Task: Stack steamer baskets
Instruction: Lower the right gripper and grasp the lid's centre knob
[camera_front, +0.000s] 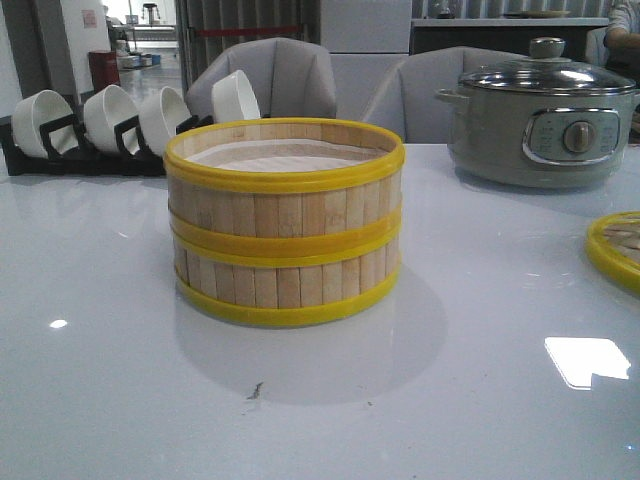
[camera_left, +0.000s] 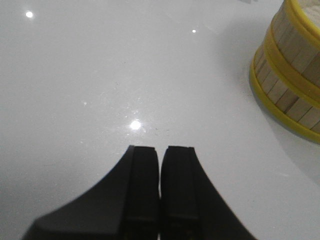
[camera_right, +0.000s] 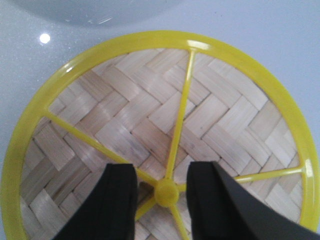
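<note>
Two steamer baskets (camera_front: 285, 225) stand stacked one on the other mid-table, with pale bamboo slats, yellow rims and a pale liner in the open top. The stack also shows in the left wrist view (camera_left: 292, 75). The woven bamboo lid (camera_right: 150, 120) lies flat at the table's right edge (camera_front: 618, 245). My right gripper (camera_right: 161, 172) is open above it, one finger on each side of the yellow knob (camera_right: 166, 192), not touching it. My left gripper (camera_left: 160, 152) is shut and empty over bare table, left of the stack.
A grey-green electric pot (camera_front: 545, 115) with a glass lid stands at the back right. White bowls on a black rack (camera_front: 120, 125) stand at the back left. Grey chairs (camera_front: 270, 75) are behind the table.
</note>
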